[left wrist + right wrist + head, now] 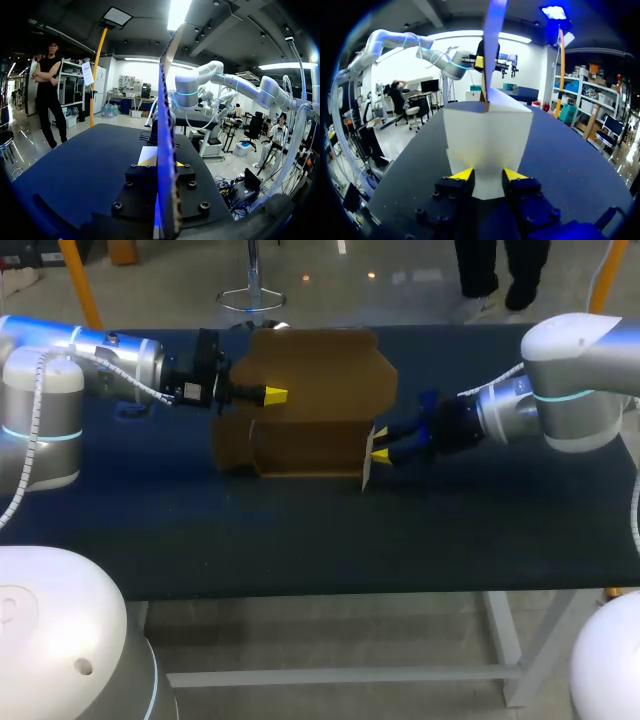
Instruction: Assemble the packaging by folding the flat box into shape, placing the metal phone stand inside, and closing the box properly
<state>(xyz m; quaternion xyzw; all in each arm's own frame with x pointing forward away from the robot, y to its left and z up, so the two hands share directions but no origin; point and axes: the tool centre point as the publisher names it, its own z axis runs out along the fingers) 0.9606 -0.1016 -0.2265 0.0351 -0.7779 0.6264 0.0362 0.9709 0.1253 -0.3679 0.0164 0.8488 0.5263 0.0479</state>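
Box (pixel 305 405): brown, half-folded, you'll find it mid-tabletop (pixel 300 540) toward the far edge, back panel (pixel 320 365) upright.
Left gripper (pixel 272 395): clamped on that panel's left side.
Right gripper (pixel 381 446): at your box's right-end white flap (pixel 487 130); grip can't be told.

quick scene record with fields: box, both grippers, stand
box: brown, partly folded, mid-table, top panel raised
left gripper: shut on the box's top panel
right gripper: at the white flap on the box's end, grip unclear
table: dark blue
stand: on the floor beyond the table's far edge
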